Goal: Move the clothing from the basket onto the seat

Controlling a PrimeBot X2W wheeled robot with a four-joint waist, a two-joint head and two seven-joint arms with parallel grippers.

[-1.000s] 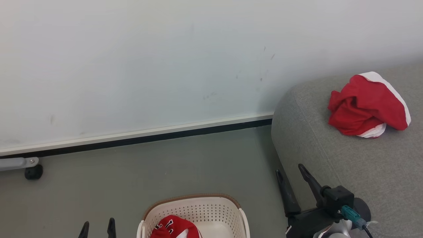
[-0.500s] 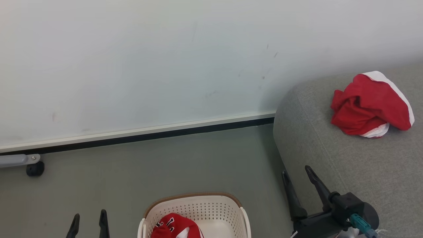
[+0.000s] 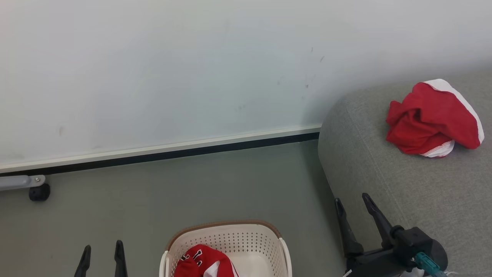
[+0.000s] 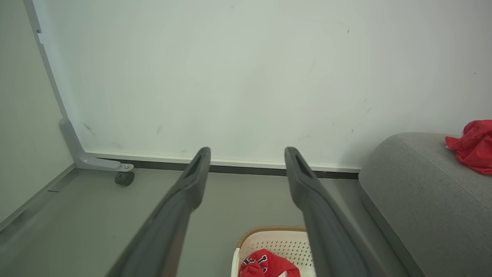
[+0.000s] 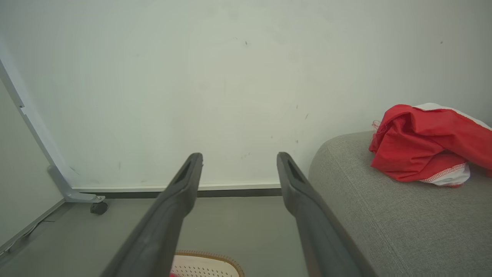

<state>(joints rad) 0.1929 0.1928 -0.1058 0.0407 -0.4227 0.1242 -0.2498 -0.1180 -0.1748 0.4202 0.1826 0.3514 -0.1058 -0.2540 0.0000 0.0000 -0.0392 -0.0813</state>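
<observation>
Head view showed me the basket at the bottom edge, standing on the floor between my two arms. A red jersey was bunched against its left side, dark white-edged lettering facing up. A scrap of white showed beside it, and I could not tell whether that was a separate piece or part of the jersey. Another red garment with white trim lay crumpled on the sofa, well back from the rounded corner.

The left fingers stood wide apart and empty over the floor, just left of the basket. The right fingers were also spread wide and held nothing, hanging beside the sofa's near corner.

I reckoned one piece was across and the jersey was next. It looked like thin sports cloth: light, limp and probably a bit slick, with nothing in it to break. I expected it to sag and trail from whatever point I pinched.

I would have gone for the highest fold of the heap, near the lettering. A deep bite through several layers seemed safer than a single hem, which could slide out. The basket looked light too. I thought the lift should clear the brown rim so a dangling sleeve would not catch and drag it.
</observation>
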